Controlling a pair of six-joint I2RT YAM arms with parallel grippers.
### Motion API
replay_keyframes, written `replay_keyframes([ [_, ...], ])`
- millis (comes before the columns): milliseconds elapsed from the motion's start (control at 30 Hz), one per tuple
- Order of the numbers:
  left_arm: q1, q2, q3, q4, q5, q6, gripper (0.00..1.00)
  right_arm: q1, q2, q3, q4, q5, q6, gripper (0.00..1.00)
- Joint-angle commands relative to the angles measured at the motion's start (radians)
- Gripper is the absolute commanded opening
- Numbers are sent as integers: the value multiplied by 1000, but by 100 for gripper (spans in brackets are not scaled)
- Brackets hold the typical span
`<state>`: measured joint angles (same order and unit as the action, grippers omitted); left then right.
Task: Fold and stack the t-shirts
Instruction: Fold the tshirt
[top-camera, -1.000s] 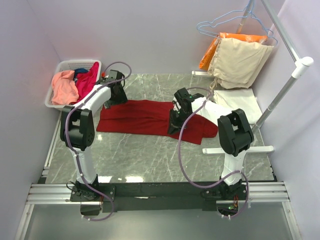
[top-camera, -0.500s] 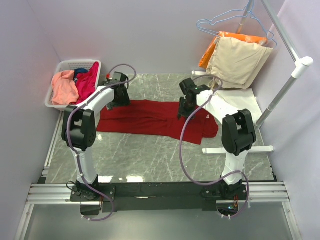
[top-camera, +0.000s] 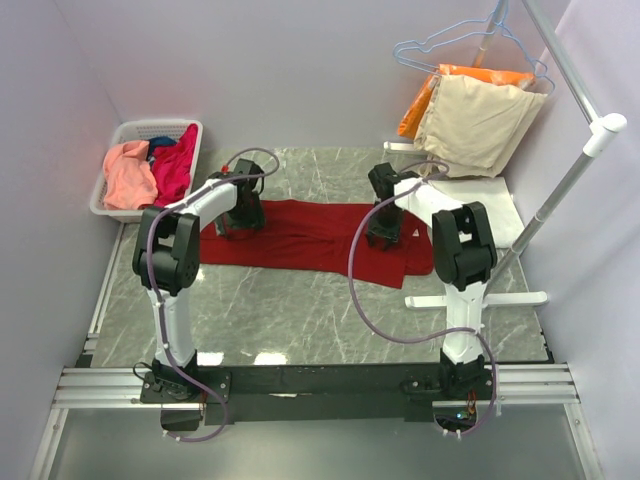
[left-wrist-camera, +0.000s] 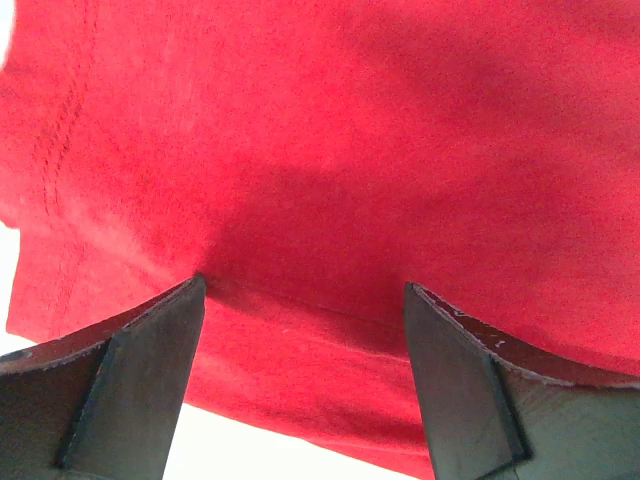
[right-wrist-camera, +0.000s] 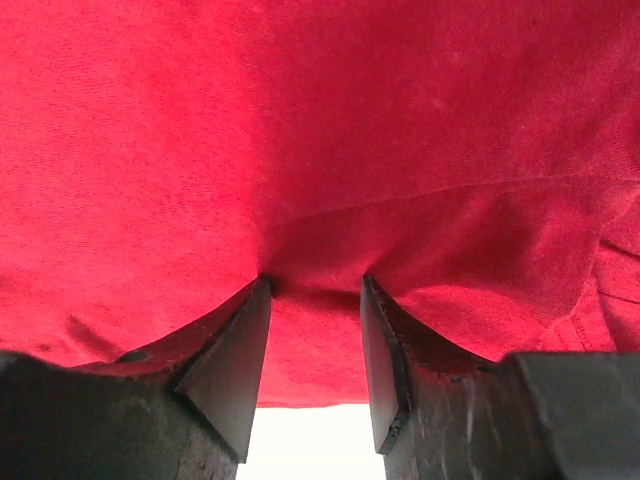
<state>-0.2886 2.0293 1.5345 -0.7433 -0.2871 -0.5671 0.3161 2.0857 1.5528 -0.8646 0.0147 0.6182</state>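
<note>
A dark red t-shirt (top-camera: 300, 235) lies folded lengthwise into a long strip across the middle of the table. My left gripper (top-camera: 243, 220) stands open over its left end, fingertips (left-wrist-camera: 190, 295) pressing down on the cloth (left-wrist-camera: 330, 150) close to its hem. Over the shirt's right part, my right gripper (top-camera: 385, 237) is open too, its fingers (right-wrist-camera: 255, 300) resting on red cloth (right-wrist-camera: 320, 120) near an edge. A cream-white t-shirt (top-camera: 480, 205) lies folded at the far right. Salmon-pink (top-camera: 128, 175), magenta (top-camera: 175, 160) and blue (top-camera: 160, 145) t-shirts sit in a basket.
The white basket (top-camera: 125, 130) stands at the back left corner. Beige (top-camera: 480, 120) and orange (top-camera: 420, 105) garments hang on wire hangers from a white rack (top-camera: 580, 160) at the back right. The rack's foot bar (top-camera: 480, 299) lies on the table near the right arm.
The right gripper has let go, opened and shifted right along the shirt, then come down on it. The left gripper moved a little right and toward me onto the shirt's left end, opening wider.
</note>
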Motion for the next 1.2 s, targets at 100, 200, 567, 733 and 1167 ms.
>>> replay_keyframes([
  [100, -9, -1, -68, -120, -78, -48, 86, 1, 114, 119, -73, 45, 20, 47],
  [200, -18, -23, -112, -157, -96, -72, 86, 1, 152, 165, -102, 74, 14, 46],
  [567, -95, -125, -246, -260, -84, -163, 88, -15, 321, 485, -237, 131, -26, 45],
  [733, -152, -191, -298, -292, -40, -201, 88, -29, 381, 604, -274, 114, -46, 45],
  [1167, -210, -375, -162, -493, -40, -301, 89, -63, 188, 596, -241, 149, -58, 45],
])
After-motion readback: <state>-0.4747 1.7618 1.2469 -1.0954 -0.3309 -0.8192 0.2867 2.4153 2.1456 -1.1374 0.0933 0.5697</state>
